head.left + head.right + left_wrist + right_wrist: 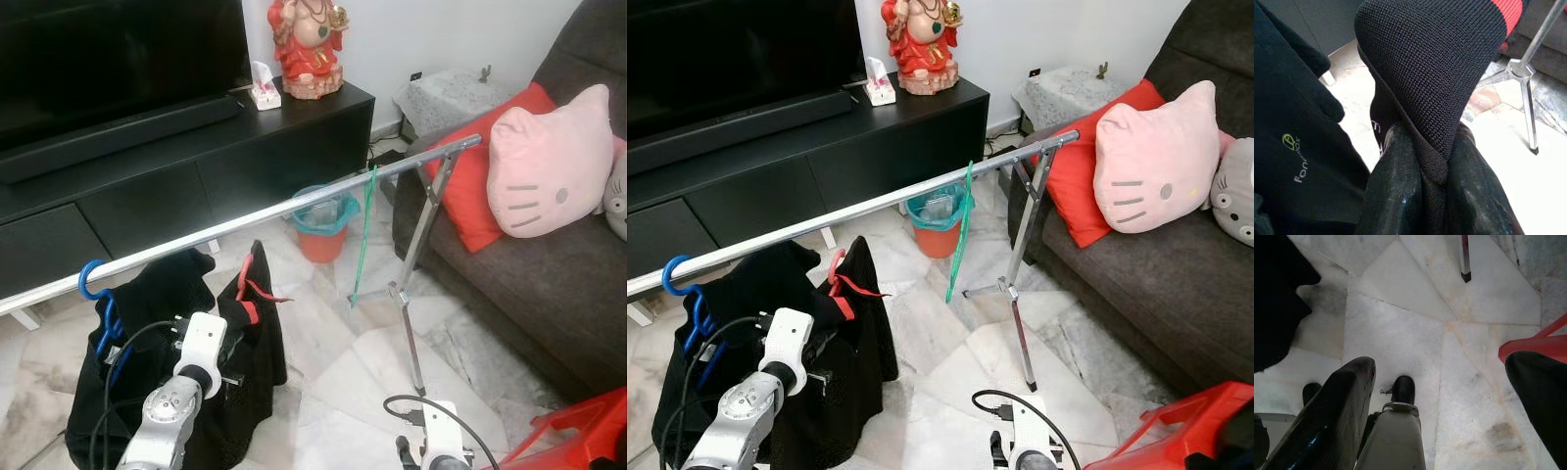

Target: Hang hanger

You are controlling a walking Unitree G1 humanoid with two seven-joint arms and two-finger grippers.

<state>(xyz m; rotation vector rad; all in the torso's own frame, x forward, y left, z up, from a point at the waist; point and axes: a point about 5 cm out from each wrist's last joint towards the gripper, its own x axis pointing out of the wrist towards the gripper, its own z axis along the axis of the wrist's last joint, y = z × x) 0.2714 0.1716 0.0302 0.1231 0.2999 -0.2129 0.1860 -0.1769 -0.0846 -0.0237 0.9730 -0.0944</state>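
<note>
The blue hanger (101, 311) had its hook over the silver rail (245, 223) at about nine o'clock in the head view, with a black garment (171, 382) draped below it. A second black garment with red trim (257, 294) was held just beside it, toward the centre. In the left wrist view the left gripper (1435, 181) had its two black fingers (1396, 186) pinched on a fold of that black knit cloth. The right gripper (1449, 396) hung low at six o'clock over the marble floor (1400, 333), fingers spread wide and holding nothing. Further along the rail, near one o'clock, a green hanger (364, 235) dangled by the stand's upright (423, 225).

The step looked to be bringing the held garment's red hanger up to the rail. To do it well, the left arm should lift the cloth clear, check the hook sits fully over the rail, then let go gently so nothing swings off or drags the neighbouring hanger.
</note>
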